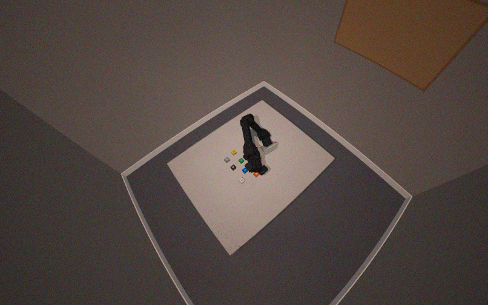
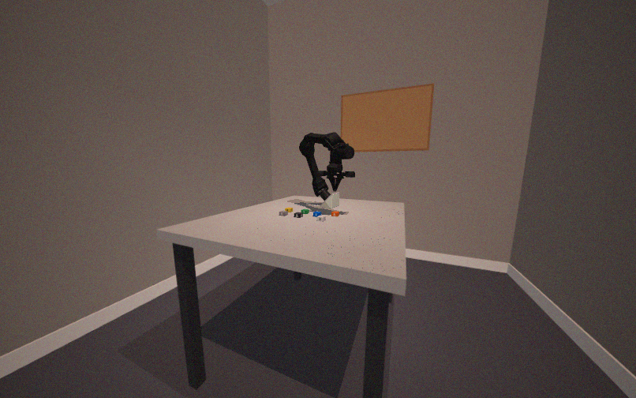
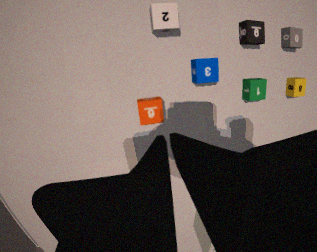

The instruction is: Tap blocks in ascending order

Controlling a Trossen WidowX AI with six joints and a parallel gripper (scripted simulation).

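Note:
My gripper (image 2: 334, 190) (image 3: 166, 141) is shut and empty, raised above the table. Its tips appear just below the orange block (image 1: 256, 174) (image 2: 334, 213) (image 3: 151, 111) in the wrist view. That block's barred digit looks like 6. The blue block (image 2: 316, 214) (image 3: 205, 71) shows 3, the white block (image 1: 241, 180) (image 3: 165, 18) 2, the green block (image 1: 241, 160) (image 3: 254, 90) 1, the grey block (image 1: 226, 159) (image 3: 292, 38) 0 and the yellow block (image 1: 234, 152) (image 3: 296, 87) 8. The black block (image 1: 233, 167) (image 3: 252, 32) has a barred digit that looks like 9.
The blocks stand apart on the pale table (image 1: 215, 204) (image 2: 271, 232). A pale wedge-shaped mount (image 1: 270, 147) (image 2: 331, 200) carries the arm's base behind them. The gripper's shadow falls beside the orange block. The table's edge shows at the wrist view's lower left.

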